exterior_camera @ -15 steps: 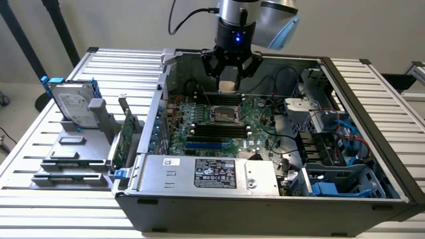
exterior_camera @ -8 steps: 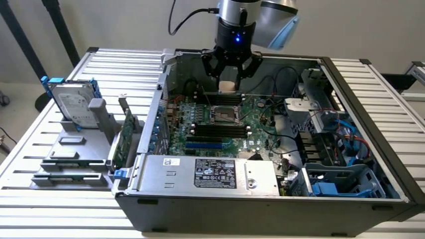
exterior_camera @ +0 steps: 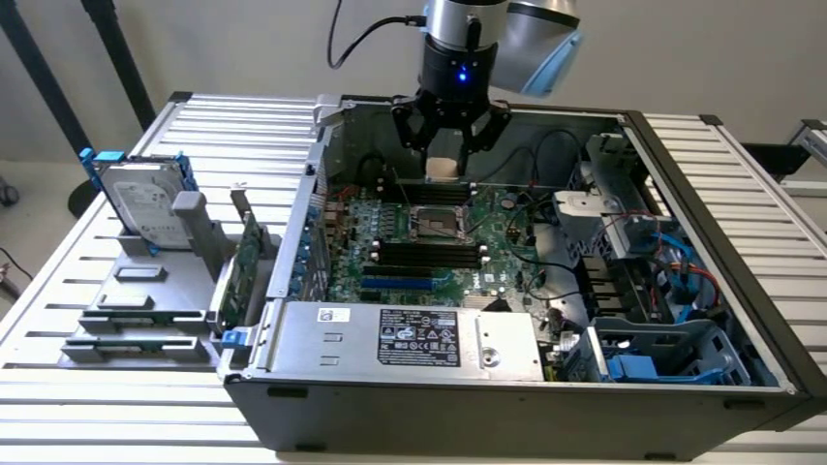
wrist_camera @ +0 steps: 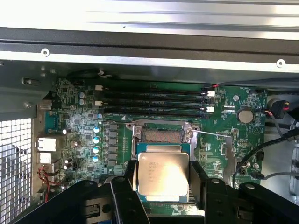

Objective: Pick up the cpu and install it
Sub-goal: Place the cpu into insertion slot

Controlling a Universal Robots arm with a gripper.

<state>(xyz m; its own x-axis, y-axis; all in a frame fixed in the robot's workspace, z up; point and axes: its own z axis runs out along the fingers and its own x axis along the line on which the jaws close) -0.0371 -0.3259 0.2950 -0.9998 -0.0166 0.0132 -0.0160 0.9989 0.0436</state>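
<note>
Gripper (wrist_camera: pixel 162 186) is clamped on the cpu (wrist_camera: pixel 163 171). A black finger presses each of two opposite edges, lid up, green substrate rim peeking out around it. The cpu hangs in the air, not seated, over the near edge of the socket (wrist_camera: pixel 161 135), which sits open with its contact field bare.

Risks, judged from here:
- The chip overlaps only part of the socket opening. Lowered with that offset, a corner would likely land on the metal frame, or the contacts get bent.
- The grip is on thin edges only. A slip or tilt would likely drop the cpu skewed onto the contacts.
- A thin metal rod (wrist_camera: pixel 210 134) lies just beside the socket. A finger on that side could catch it.
- Can't read the chip's orientation marks against the socket, so a wrong rotation is possible.
- Memory slots (wrist_camera: pixel 154 100) lie beyond the socket and look out of the way. Cables (wrist_camera: pixel 275 144) are well apart.

Views: the wrist view gives the printed lid, the finger contact on both edges, and how the chip lines up with the socket. The exterior view gives height. There the gripper (exterior_camera: pixel 446 145) holds the cpu (exterior_camera: pixel 444 168) clearly above the socket (exterior_camera: pixel 437 225) and motherboard (exterior_camera: pixel 427 266), inside the open case (exterior_camera: pixel 517 407). It also takes in the power supply (exterior_camera: pixel 407 334) at the case's near side and a hard drive (exterior_camera: pixel 139 203) standing on the slatted table (exterior_camera: pixel 723 165), off to the exterior view's left.
</note>
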